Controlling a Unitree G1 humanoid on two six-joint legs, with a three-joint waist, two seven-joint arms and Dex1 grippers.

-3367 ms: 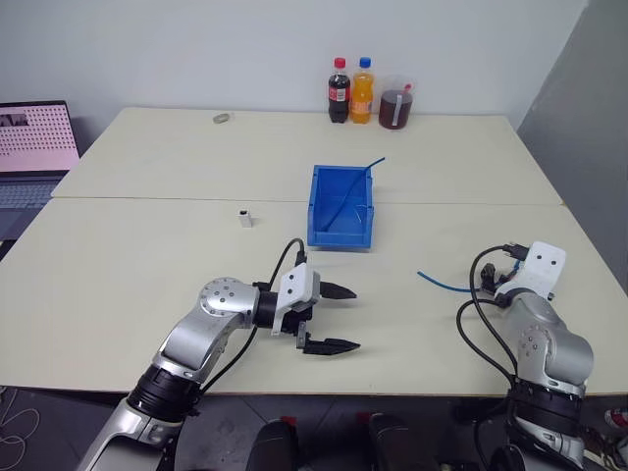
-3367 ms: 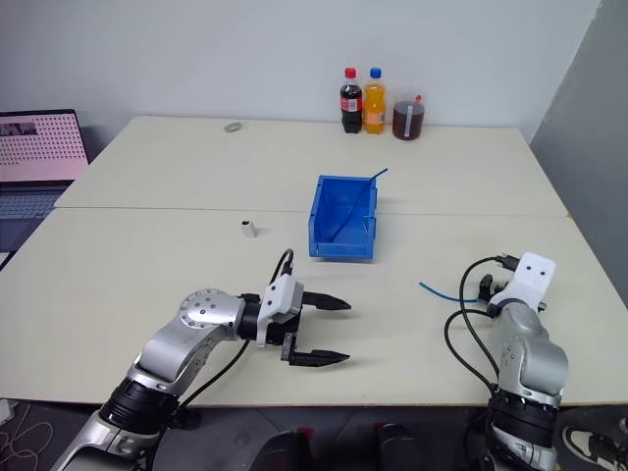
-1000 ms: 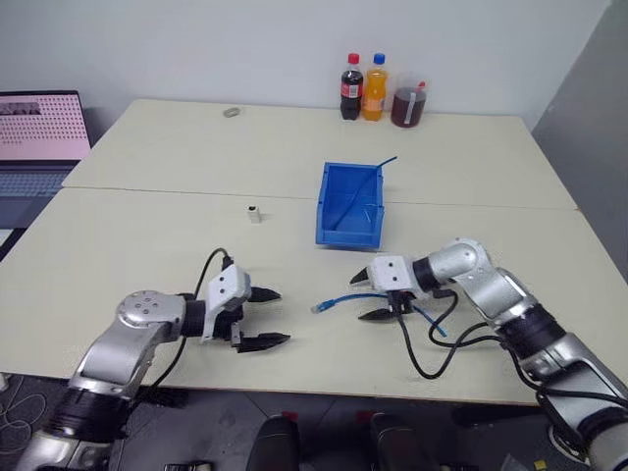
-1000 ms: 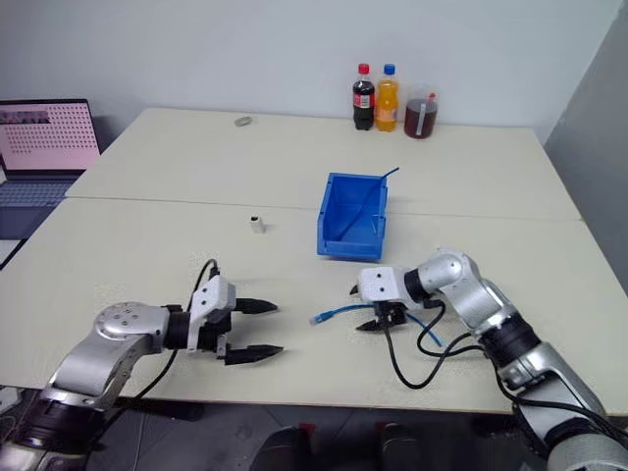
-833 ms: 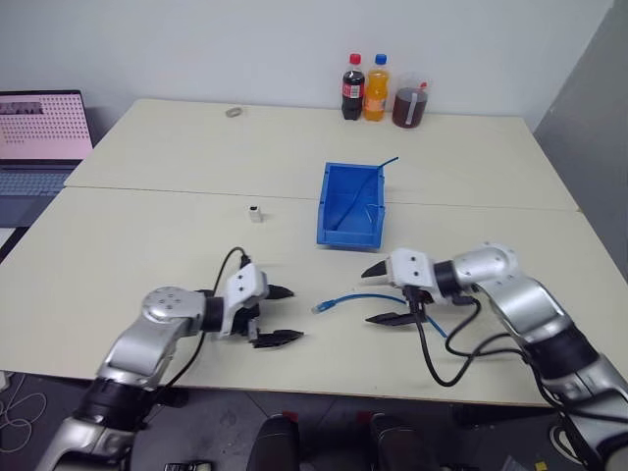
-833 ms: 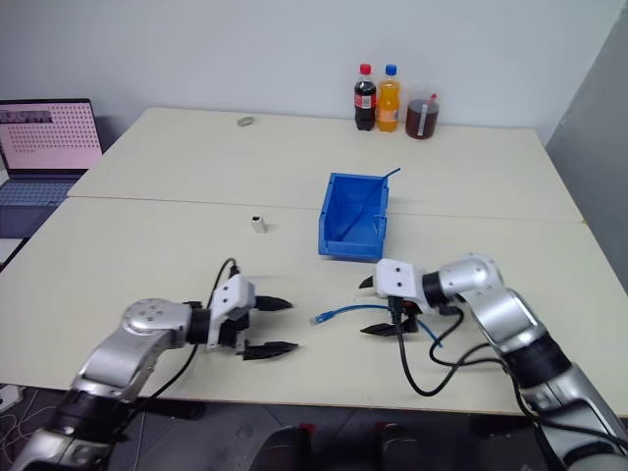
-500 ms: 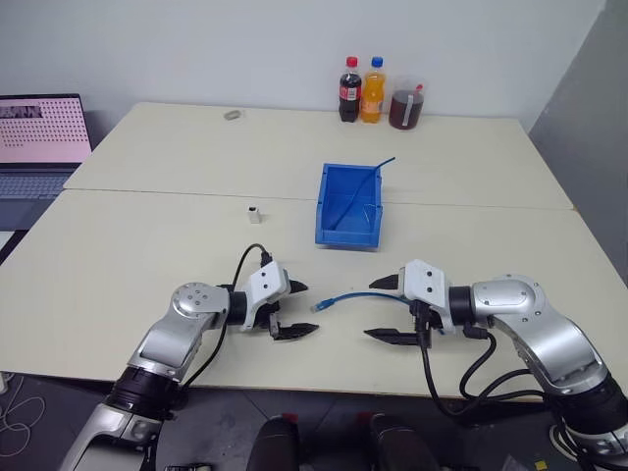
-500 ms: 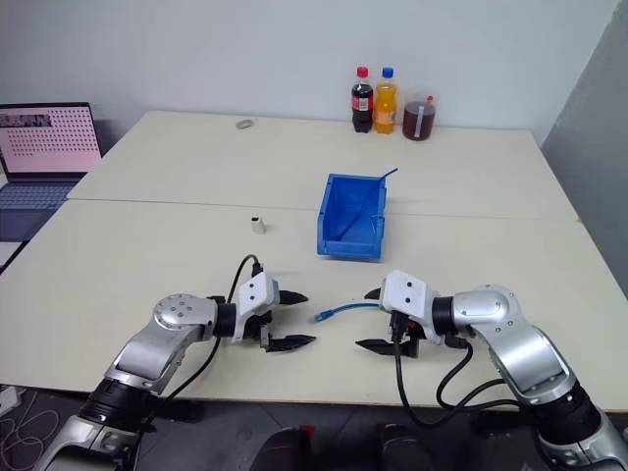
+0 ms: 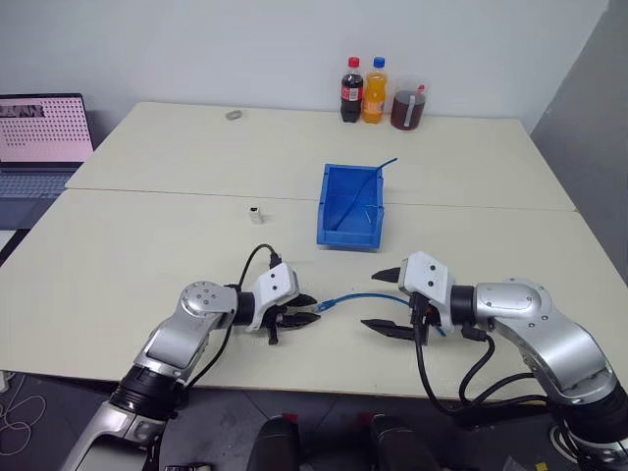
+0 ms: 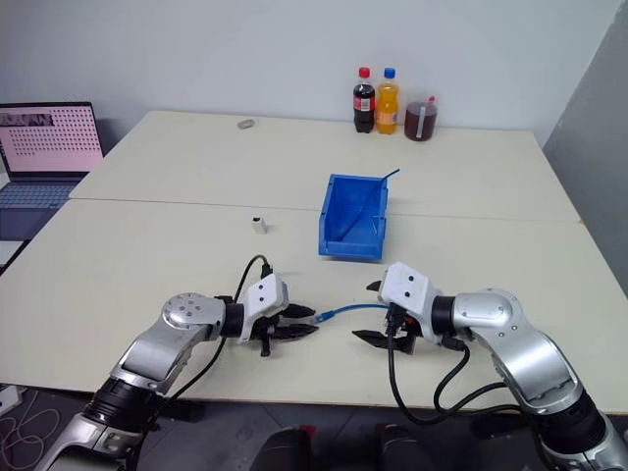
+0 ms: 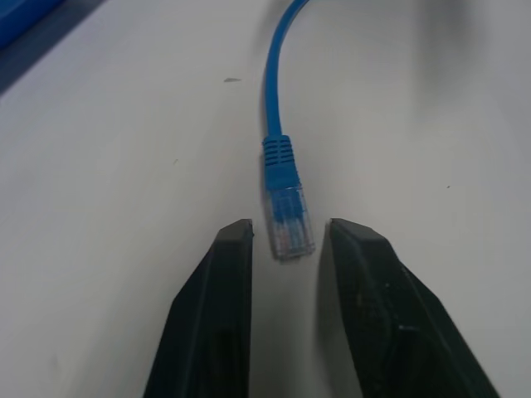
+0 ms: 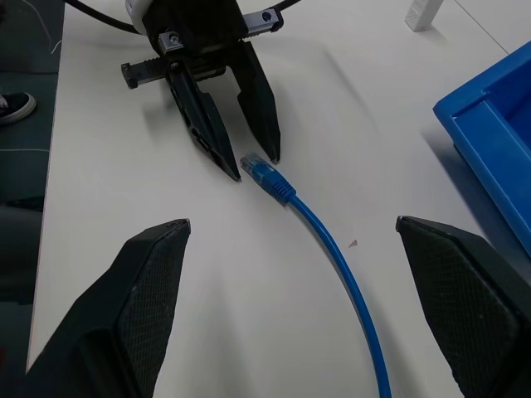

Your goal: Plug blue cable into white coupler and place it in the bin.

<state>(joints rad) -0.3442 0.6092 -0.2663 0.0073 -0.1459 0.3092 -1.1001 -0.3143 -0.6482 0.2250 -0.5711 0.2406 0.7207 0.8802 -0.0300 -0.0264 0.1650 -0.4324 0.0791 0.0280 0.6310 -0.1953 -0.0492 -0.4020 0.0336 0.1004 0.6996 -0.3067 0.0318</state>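
Left pincer (image 11: 284, 249) narrowed around blue cable (image 11: 278, 157) plug, untouched, right pincer (image 12: 290, 249) wide, empty

A pale cream table (image 9: 147, 255), made of two tops butted along a seam, carried everything. The blue cable (image 9: 358, 297) lay flat on the near top, its clear plug (image 11: 289, 230) resting on the surface. The bin (image 9: 350, 205) sat near the seam, another blue cable (image 9: 373, 177) leaning in it. The white coupler (image 9: 255, 210) stood to its left. At the far edge stood two bottles (image 9: 361, 89), a jug (image 9: 408, 103) and a small grey ring (image 9: 234, 114).
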